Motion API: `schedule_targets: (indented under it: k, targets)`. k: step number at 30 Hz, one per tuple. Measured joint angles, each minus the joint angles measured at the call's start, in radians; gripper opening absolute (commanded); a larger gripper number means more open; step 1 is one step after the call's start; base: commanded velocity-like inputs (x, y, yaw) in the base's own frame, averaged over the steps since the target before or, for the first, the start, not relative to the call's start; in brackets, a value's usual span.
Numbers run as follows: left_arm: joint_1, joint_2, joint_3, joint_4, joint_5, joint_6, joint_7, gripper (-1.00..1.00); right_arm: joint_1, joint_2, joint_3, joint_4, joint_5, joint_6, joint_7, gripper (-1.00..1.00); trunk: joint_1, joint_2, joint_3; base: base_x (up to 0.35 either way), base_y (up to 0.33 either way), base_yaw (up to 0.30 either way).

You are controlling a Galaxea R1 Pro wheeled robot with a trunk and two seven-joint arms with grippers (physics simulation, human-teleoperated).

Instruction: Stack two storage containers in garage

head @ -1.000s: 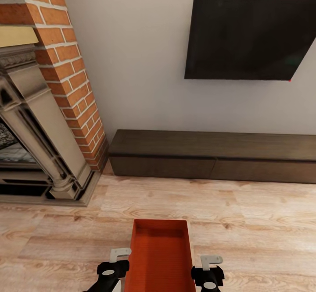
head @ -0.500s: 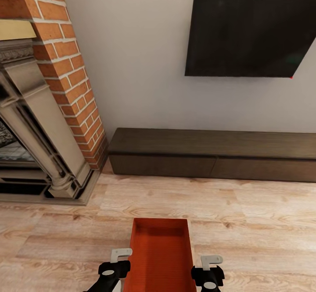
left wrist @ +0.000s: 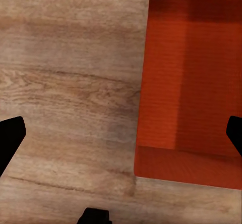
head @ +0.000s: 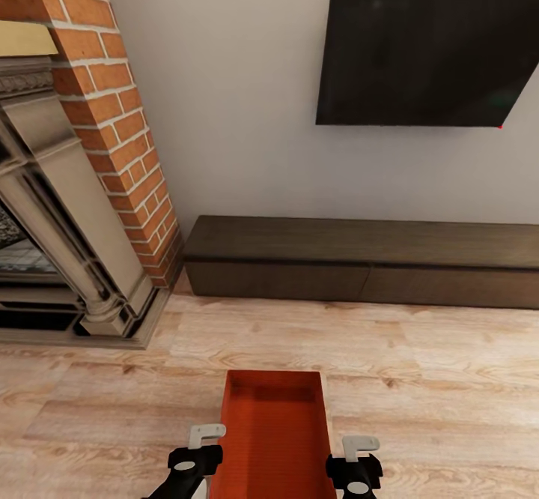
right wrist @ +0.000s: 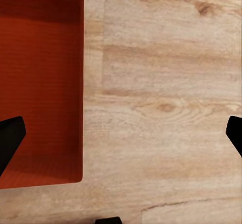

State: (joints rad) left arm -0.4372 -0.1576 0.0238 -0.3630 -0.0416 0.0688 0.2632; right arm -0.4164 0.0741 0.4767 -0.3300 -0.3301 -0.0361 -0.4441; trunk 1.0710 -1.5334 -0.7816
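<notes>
One orange-red storage container (head: 273, 435) lies on the light wood-plank floor (head: 419, 379) of the living room, straight ahead and close to me. My left gripper (head: 203, 436) hovers open beside its left wall, my right gripper (head: 361, 445) open beside its right wall. In the left wrist view the container (left wrist: 194, 82) sits under one side of the wide-spread left gripper (left wrist: 122, 135). The right wrist view has the container (right wrist: 40, 82) under one side of the spread right gripper (right wrist: 122, 135). Neither holds anything. The garage is out of view.
A long low dark-wood bench (head: 359, 263) runs along the white wall ahead, under a black wall TV (head: 427, 49). A red-brick fireplace (head: 112, 132) with a stone surround (head: 67, 259) stands at the left. Bare plank floor lies around the container.
The whole picture has drifted a little, so the camera moved. Container and grippers keep the same places relative to each other.
</notes>
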Motion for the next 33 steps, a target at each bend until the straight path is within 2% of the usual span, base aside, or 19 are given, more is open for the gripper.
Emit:
schedule_targets:
  k: [33]
  targets:
    - [0.000,0.003,0.000,0.001,0.003,-0.003,0.000,1.00,0.000,-0.001,0.002,0.000,0.000,-0.001,-0.001,1.00,0.127,-0.231,-0.103,0.000,0.000,0.000]
